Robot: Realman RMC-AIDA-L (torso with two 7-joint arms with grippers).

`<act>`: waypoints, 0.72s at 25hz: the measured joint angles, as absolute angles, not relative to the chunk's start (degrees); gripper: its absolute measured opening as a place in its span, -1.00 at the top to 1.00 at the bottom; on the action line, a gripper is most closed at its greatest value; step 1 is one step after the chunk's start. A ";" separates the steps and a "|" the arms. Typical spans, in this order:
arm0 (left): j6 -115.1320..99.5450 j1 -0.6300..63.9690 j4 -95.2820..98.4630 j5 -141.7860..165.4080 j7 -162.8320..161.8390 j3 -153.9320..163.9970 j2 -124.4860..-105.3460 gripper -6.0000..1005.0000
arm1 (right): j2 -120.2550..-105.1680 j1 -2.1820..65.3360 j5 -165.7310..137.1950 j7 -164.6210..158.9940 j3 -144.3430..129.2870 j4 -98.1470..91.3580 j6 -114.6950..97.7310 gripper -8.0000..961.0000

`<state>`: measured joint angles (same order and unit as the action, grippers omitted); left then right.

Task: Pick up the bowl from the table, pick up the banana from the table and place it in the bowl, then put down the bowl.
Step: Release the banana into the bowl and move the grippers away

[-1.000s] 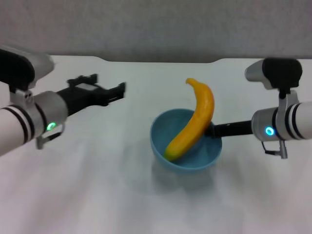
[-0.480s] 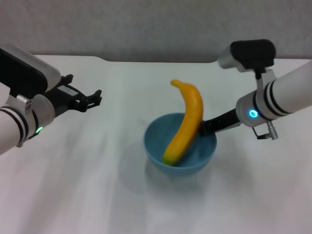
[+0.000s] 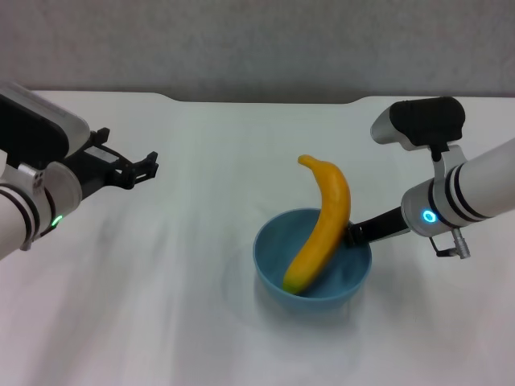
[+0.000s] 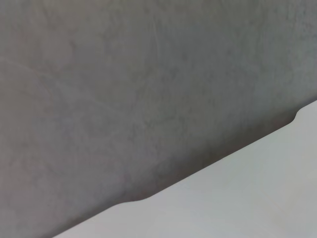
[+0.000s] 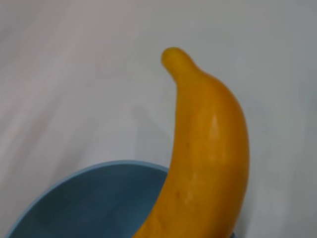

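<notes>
The light blue bowl [image 3: 278, 269] is right of the middle of the white table [image 3: 145, 314]. The yellow-orange banana [image 3: 323, 225] leans in it, one end in the bowl's bottom, its stem tip sticking up over the far rim. My right gripper [image 3: 354, 234] is shut on the bowl's right rim. I cannot tell whether the bowl rests on the table or hangs just above it. The right wrist view shows the banana [image 5: 210, 148] close up over the bowl [image 5: 89, 198]. My left gripper [image 3: 133, 165] is open and empty at the far left, well away from the bowl.
The table's notched far edge [image 3: 265, 100] meets a grey wall [image 3: 257, 40]. The left wrist view shows only that wall [image 4: 124, 89] and a strip of table [image 4: 237, 203].
My right arm has moved the bowl with the banana in it to the right and nearer to me, lower. My left gripper has drawn back to the left.
</notes>
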<state>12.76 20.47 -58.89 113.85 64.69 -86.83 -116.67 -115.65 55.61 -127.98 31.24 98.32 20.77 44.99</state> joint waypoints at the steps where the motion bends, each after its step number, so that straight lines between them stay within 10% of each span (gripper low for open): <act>1: 12.74 20.38 -58.88 113.83 64.53 -86.83 -116.71 -0.78 | -115.66 55.46 -127.95 31.24 98.31 20.84 44.81 0.91; 18: 12.65 20.13 -57.78 113.73 64.33 -86.84 -116.72 -0.78 | -115.87 49.01 -124.82 31.37 89.74 31.75 39.49 0.49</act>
<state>12.65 20.13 -57.78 113.73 64.33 -86.84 -116.72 -115.87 49.01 -124.82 31.37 89.74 31.75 39.49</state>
